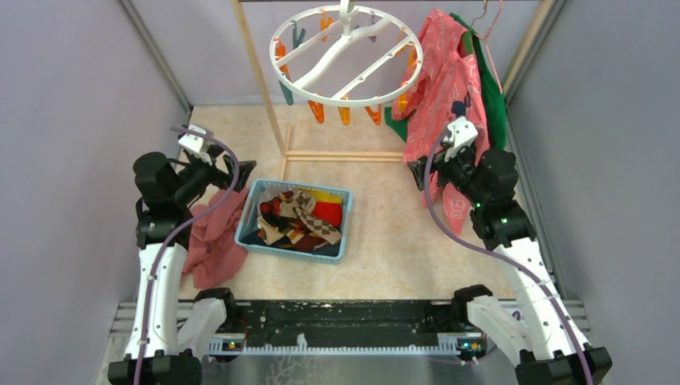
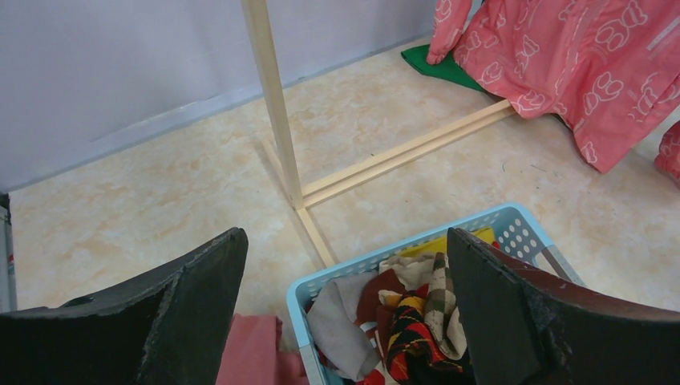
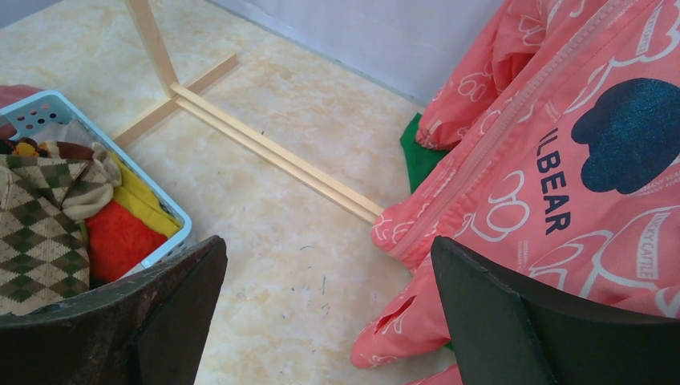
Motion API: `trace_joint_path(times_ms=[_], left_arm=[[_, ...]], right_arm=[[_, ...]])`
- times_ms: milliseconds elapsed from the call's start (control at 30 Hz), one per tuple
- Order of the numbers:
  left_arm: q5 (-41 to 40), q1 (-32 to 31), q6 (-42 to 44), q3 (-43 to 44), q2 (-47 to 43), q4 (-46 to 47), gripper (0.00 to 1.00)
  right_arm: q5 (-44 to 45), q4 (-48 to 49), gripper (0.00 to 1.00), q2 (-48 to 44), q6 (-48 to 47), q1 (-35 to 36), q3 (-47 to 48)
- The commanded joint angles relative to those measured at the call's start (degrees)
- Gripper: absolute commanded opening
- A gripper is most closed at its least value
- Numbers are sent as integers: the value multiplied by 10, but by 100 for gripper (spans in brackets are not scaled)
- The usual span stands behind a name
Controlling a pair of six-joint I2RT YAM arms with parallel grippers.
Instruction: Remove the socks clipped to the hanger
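Basket: a light blue perforated basket (image 1: 247, 210) is seen just ahead of and below the left claw (image 2: 345, 233), and off to the left of the right claw (image 3: 327, 241).
Cloth heap: a pinkish-red heap (image 1: 212, 241) is laid beneath the left claw, against the basket's side.
Pink garment: a printed pink garment (image 3: 561, 160) is hung close on the right of the right claw.
Green garment: a green garment (image 1: 493, 96) is largely hidden behind the pink one.
Wooden frame: a pale post and floor rails (image 2: 277, 104) are set ahead of both claws.
Tabletop: a beige marbled surface (image 1: 401, 241) is spread under everything.

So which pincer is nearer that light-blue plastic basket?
Left. The left pincer sits by the left rim of the light-blue plastic basket; the right pincer is farther off, beside the hanging pink garment.
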Motion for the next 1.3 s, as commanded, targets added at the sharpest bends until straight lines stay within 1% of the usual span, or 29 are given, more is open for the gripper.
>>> trace_joint_path(times_ms=[0, 500, 1267], left_arm=[[18, 6, 7, 25, -5, -10, 99], [5, 7, 10, 27, -8, -16, 99], [6, 8, 14, 29, -4, -19, 99]], right_arm=[[-5, 31, 98, -6, -1, -6, 3], [-3, 34, 98, -6, -5, -6, -2], [-11, 30, 98, -1, -4, -6, -1]])
